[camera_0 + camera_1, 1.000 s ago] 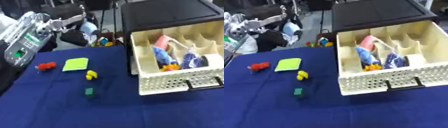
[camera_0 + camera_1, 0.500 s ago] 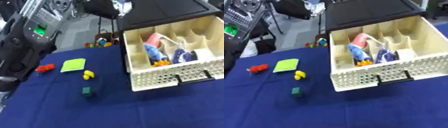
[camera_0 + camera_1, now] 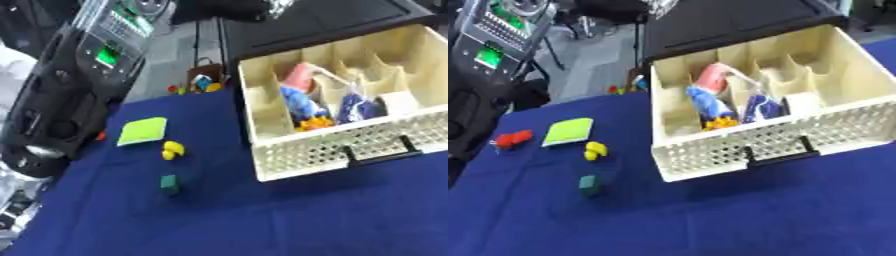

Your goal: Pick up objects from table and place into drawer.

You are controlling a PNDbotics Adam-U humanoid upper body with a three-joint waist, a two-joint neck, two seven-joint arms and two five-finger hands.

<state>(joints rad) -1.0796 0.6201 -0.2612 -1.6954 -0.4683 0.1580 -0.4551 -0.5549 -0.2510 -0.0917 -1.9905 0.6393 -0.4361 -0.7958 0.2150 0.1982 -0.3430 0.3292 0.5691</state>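
Right eye view: left arm [image 3: 474,100] raised at edge, fingers' state impossible to tell, red piece [image 3: 512,139] nearby, still on the table.

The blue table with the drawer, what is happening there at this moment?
Nothing is being held at present. The cream drawer stands pulled out and already holds several things. On the blue table a lime green flat piece, a yellow piece, a dark green block and a red piece still wait. The robot's black left arm reaches in from the left; its hand shows at the end of the arm.
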